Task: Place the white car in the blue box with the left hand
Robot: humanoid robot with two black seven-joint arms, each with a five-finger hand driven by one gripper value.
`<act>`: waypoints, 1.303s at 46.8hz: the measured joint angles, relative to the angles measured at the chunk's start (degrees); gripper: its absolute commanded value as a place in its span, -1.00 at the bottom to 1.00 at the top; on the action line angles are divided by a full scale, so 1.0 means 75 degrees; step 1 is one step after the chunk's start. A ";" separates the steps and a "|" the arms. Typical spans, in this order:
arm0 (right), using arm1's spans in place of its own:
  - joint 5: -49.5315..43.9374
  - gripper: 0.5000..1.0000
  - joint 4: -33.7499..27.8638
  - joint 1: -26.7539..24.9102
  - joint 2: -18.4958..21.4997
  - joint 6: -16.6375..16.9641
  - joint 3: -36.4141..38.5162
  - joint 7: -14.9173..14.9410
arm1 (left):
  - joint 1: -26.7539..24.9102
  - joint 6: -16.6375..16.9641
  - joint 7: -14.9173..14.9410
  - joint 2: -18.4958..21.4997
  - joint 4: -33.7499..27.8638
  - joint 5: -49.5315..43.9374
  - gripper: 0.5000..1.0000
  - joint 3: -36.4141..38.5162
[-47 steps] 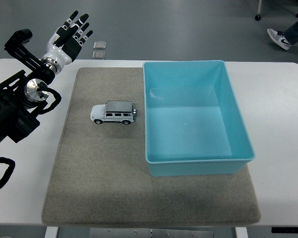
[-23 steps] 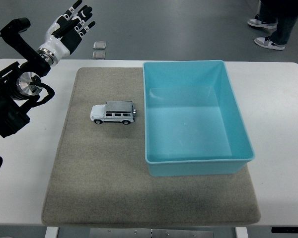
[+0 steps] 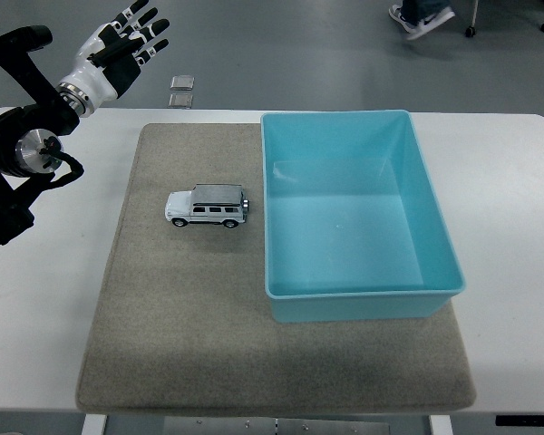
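One object to move: white car (image 3: 208, 207) sits untouched on the grey mat (image 3: 181, 317) just left of the blue box (image 3: 359, 285), while left hand (image 3: 118, 54), fingers spread and empty, hovers far back-left, so the reach down to it comes next.

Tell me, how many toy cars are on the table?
1. The white car sits on the grey mat, just left of the blue box. The box looks empty, so none hide inside.

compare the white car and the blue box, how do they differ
The white car is small, white with dark windows; the blue box is far larger, plain light blue. The car is a closed toy on wheels, while the box is an open tub with nothing in it. The car lies left of the box, apart from it. Both rest on the grey mat.
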 measured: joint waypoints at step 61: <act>0.0000 0.74 0.0000 0.0002 0.0000 0.0001 0.0000 0.0000 | -0.1244 -0.0019 0.0447 0.1740 -0.3122 0.5613 0.99 0.2435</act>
